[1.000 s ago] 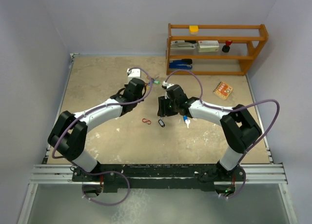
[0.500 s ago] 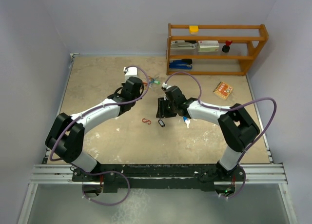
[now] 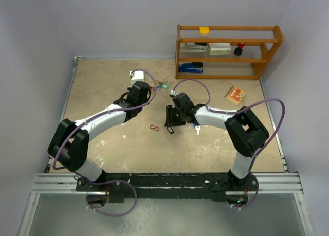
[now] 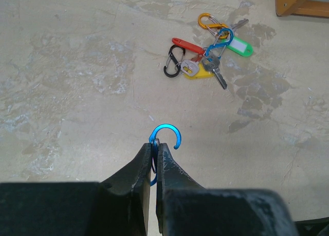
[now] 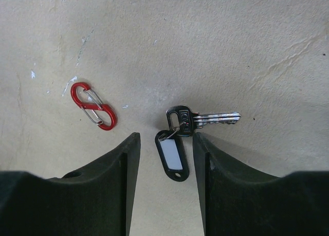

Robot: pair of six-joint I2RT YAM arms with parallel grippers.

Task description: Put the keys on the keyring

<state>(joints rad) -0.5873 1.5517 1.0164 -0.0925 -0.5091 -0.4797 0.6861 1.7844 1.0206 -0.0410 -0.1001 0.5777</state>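
My left gripper (image 4: pixel 154 146) is shut on a blue S-shaped clip (image 4: pixel 164 126) with a small metal ring, and holds it well above the table. Ahead and to its right lies a cluster of keys (image 4: pixel 205 66) with green (image 4: pixel 239 45), yellow and red tags and several coloured clips; it also shows in the top view (image 3: pixel 163 85). My right gripper (image 5: pixel 165 138) is open and pointing down. Its fingers straddle a key (image 5: pixel 211 118) with a black tag (image 5: pixel 172 156) lying on the table. A blue-tagged key (image 3: pixel 197 127) lies to the right of the gripper (image 3: pixel 172 118).
A red S-shaped clip (image 5: pixel 93 105) lies left of the black-tagged key. A wooden shelf (image 3: pixel 229 51) with a stapler and boxes stands at the back right. An orange booklet (image 3: pixel 235 94) lies in front of it.
My left gripper has moved only slightly, with the blue clip in it. My right gripper has lowered slightly over the black-tagged key.
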